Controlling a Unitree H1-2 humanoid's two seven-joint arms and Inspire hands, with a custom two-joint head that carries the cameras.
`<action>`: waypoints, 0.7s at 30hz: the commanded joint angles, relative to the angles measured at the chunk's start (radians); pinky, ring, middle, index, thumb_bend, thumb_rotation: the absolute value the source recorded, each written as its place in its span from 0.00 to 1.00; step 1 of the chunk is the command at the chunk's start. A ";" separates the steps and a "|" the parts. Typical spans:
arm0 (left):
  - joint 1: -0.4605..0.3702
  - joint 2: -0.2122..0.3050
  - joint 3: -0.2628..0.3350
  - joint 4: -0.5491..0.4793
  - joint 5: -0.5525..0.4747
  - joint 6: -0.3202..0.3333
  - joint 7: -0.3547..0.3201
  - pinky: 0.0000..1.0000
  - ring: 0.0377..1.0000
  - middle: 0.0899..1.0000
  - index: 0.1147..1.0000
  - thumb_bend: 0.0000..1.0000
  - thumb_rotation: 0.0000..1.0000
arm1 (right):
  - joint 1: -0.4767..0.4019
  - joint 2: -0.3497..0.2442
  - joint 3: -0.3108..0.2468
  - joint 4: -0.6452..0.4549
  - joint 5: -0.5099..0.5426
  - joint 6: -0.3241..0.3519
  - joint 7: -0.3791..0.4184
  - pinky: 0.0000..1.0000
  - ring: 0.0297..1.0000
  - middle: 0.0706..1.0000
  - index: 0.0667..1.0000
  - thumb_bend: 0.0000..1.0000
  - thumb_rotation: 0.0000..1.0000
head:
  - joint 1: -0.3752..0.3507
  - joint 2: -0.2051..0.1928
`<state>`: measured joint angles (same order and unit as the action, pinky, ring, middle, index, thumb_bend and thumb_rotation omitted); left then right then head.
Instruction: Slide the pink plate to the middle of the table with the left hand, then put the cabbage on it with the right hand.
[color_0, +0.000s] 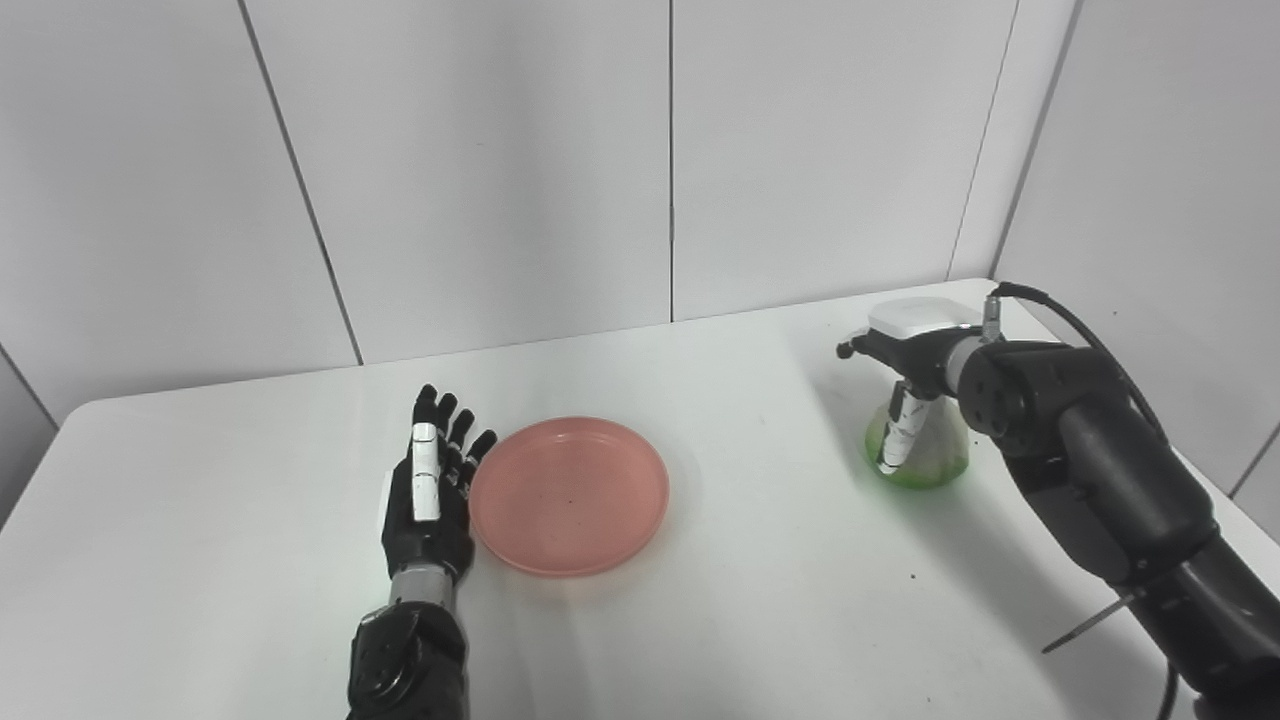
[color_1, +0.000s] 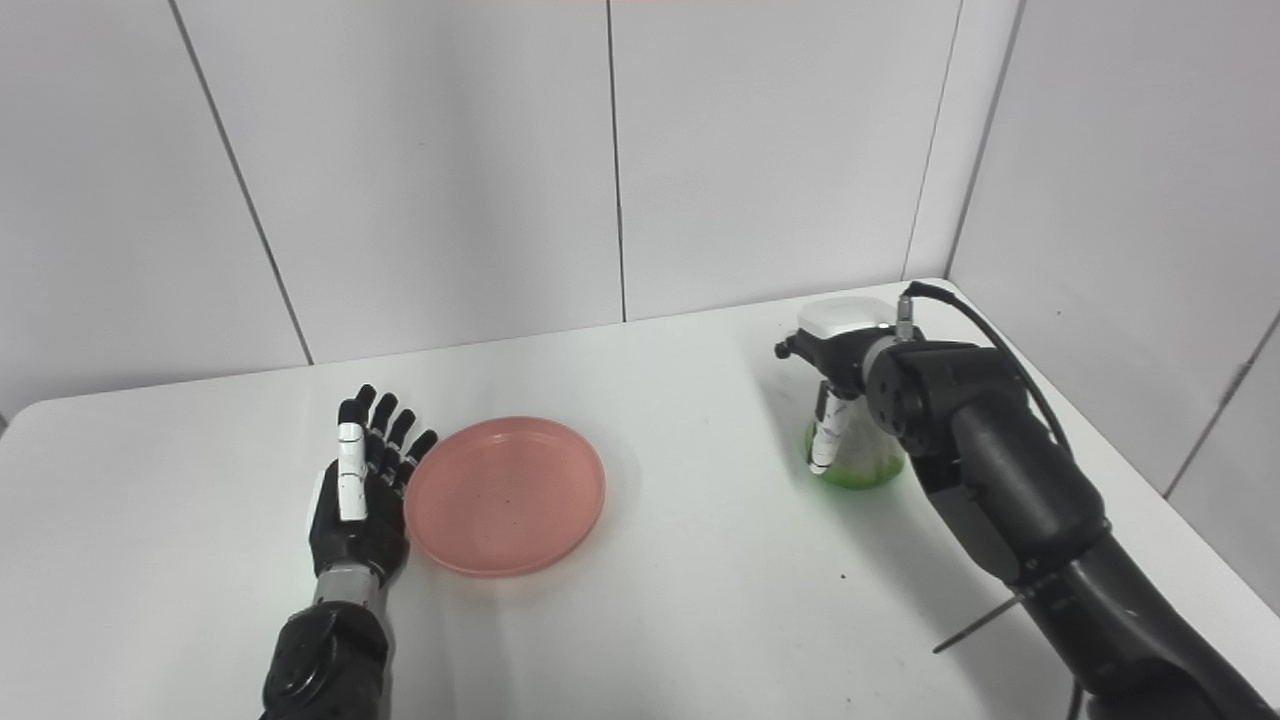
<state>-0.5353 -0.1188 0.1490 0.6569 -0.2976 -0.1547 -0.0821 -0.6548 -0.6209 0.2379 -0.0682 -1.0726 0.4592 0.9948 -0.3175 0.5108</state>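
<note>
- The black left forearm is seen entering from the bottom edge, left of centre, over the smooth white table (color_0: 760, 620).
- The black-and-white left hand (color_0: 432, 487) is held edge-on with its fingers extended and slightly spread, pointing away from the robot; nothing is grasped by it.
- The palm side of this hand is set against, or just beside, the left rim of the shallow round pink plastic plate (color_0: 570, 494); actual contact cannot be confirmed.
- The pink plate is found flat on the table, slightly left of the table's middle, and nothing is carried on it.
- The thick black right arm is seen coming in from the bottom right corner, with a black cable looped over its wrist.
- The right hand (color_1: 838, 372), with a white pad on its back, is placed over the pale green, translucent cabbage (color_1: 862, 462) near the table's far right corner.
- One white-segmented finger (color_1: 829, 432) is seen reaching down across the front of the cabbage; most of the other fingers are hidden, so whether the cabbage is gripped cannot be told.
- The cabbage appears to rest on the table, well apart from the plate.
- The scene is closed behind by plain white wall panels (color_0: 480, 160).
</note>
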 joint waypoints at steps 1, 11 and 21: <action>0.053 0.011 0.007 0.046 -0.001 0.091 0.016 0.87 0.98 1.00 1.00 0.88 0.79 | -0.040 -0.035 -0.001 0.018 0.005 -0.011 -0.013 0.66 0.86 0.94 0.87 1.00 0.11 | 0.001 0.003; 0.063 0.016 0.019 0.037 -0.011 0.095 0.005 0.88 0.98 1.00 1.00 0.87 0.77 | -0.018 -0.071 -0.004 0.093 0.066 -0.033 -0.109 0.69 0.91 0.96 0.88 1.00 0.08 | -0.007 0.005; 0.066 0.012 0.030 0.038 -0.010 0.098 0.006 0.88 0.97 1.00 1.00 0.88 0.76 | -0.023 -0.090 0.022 0.138 0.089 -0.019 -0.120 0.69 0.90 0.95 0.87 1.00 0.09 | -0.006 0.012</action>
<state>-0.5293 -0.1139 0.1674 0.6464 -0.2993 -0.1411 -0.1010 -0.6360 -0.6812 0.2692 0.0875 -0.9866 0.4485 0.9082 -0.3237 0.5215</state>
